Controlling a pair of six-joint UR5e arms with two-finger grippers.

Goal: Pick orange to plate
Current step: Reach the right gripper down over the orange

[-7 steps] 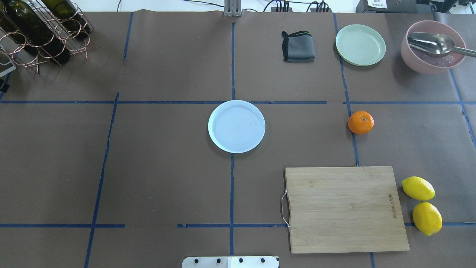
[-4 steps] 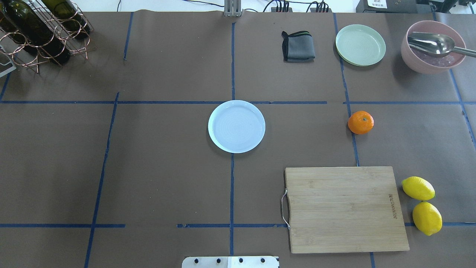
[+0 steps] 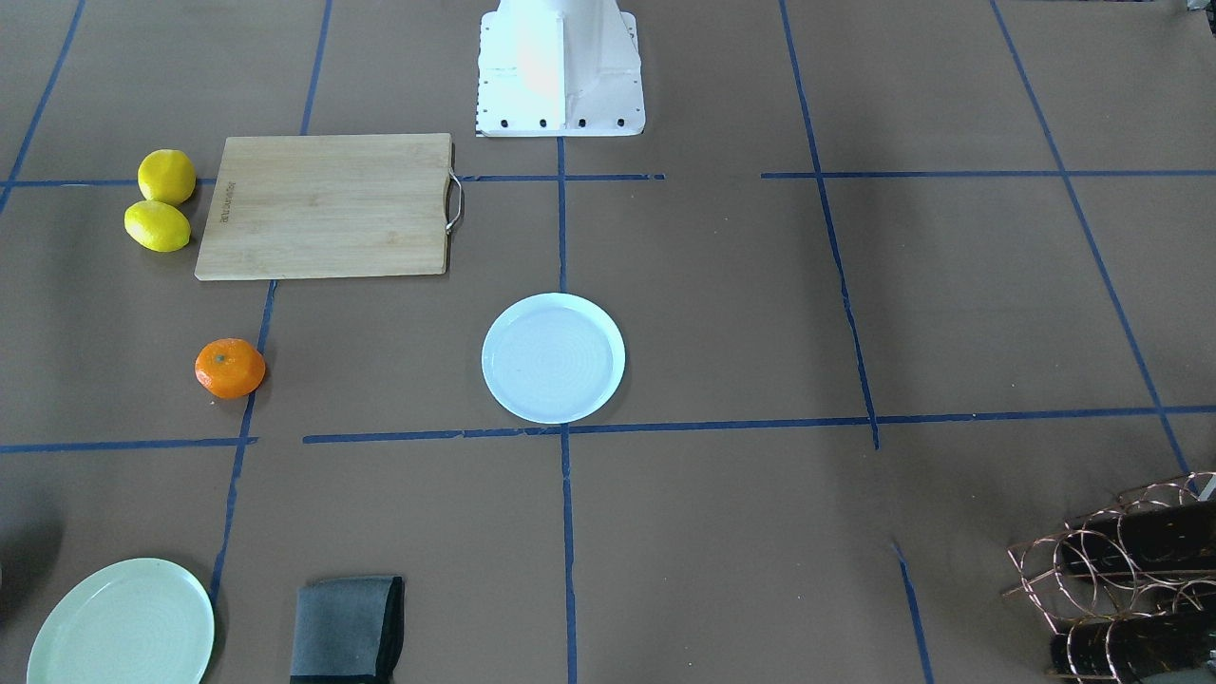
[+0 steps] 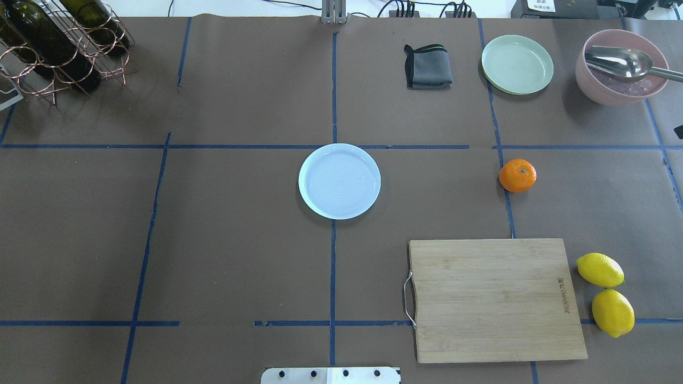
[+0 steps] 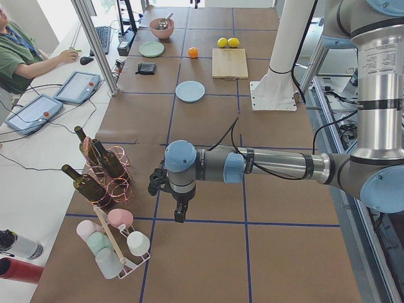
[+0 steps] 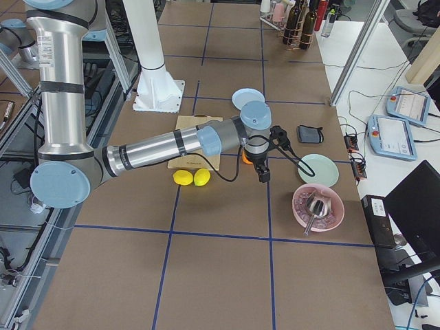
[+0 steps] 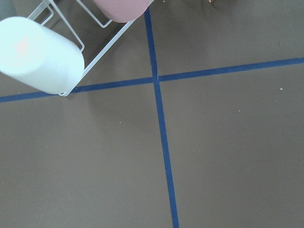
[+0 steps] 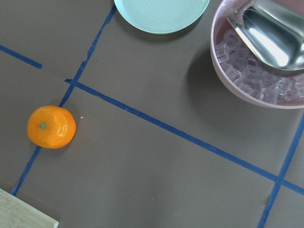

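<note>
The orange (image 4: 517, 175) lies on the table to the right of centre, on a blue tape line; it also shows at the left of the right wrist view as orange (image 8: 51, 127). The empty white plate (image 4: 339, 181) sits at the table's middle. My right gripper (image 6: 262, 175) hangs above the table between the orange and the pink bowl; only a dark sliver of it reaches the overhead view's right edge, so I cannot tell its state. My left gripper (image 5: 178, 213) hovers far off at the table's left end, state unclear.
A wooden cutting board (image 4: 493, 298) lies in front of the orange, with two lemons (image 4: 600, 269) to its right. At the back right stand a pale green plate (image 4: 517, 64), a pink bowl (image 4: 621, 72) holding a spoon, and a folded grey cloth (image 4: 428, 66). A bottle rack (image 4: 58, 42) fills the back left.
A dark part at the overhead view's left edge has gone out of sight. A dark sliver now shows at its right edge. Orange and plate have not moved.
</note>
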